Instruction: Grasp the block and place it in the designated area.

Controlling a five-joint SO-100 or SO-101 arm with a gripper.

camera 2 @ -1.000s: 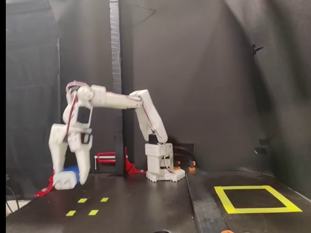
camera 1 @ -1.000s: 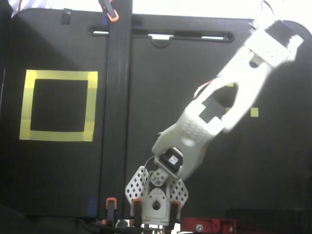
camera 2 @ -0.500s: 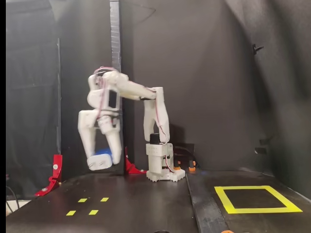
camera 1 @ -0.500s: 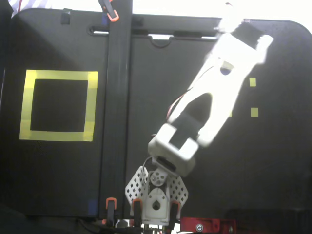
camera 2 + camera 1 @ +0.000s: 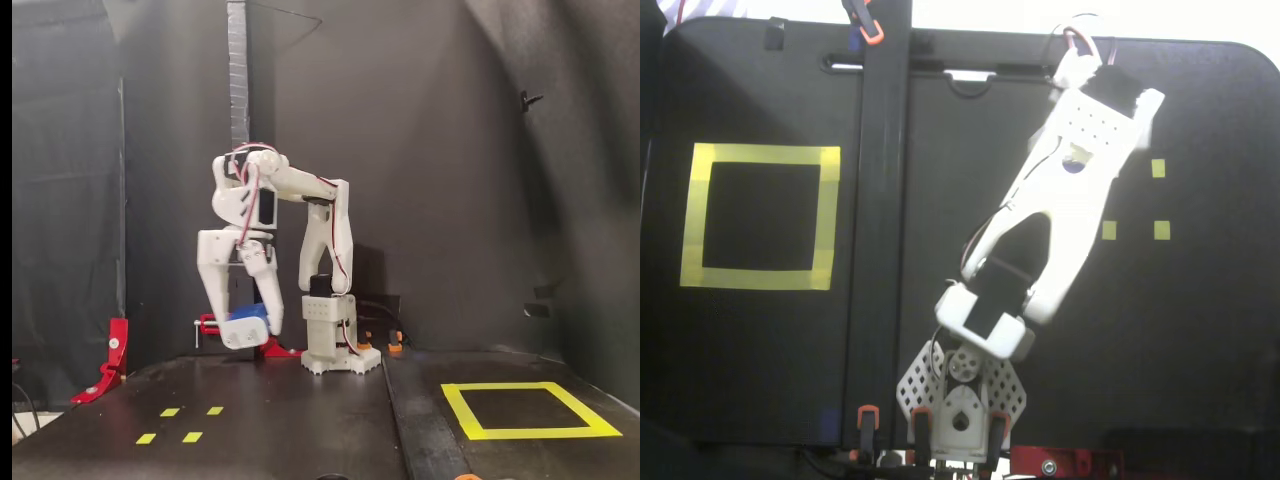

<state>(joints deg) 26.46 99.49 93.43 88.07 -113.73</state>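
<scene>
Dark-blue boxy block [image 5: 250,312] hangs clamped in the white two-finger gripper [image 5: 246,327], clear of the table. Carry it level across to the yellow-taped square [image 5: 527,409], lowering before release.

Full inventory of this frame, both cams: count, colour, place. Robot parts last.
block: 1, blue, held in the gripper above the table, side fixed view
designated area: 1, yellow tape square, left in the top-down fixed view, right in the side one
small tape squares: 4, yellow, on the table
clamps: 2, red, left edge and back of the table, side view
table: 1, black
arm: 1, white
gripper: 1, white, shut on the block
</scene>
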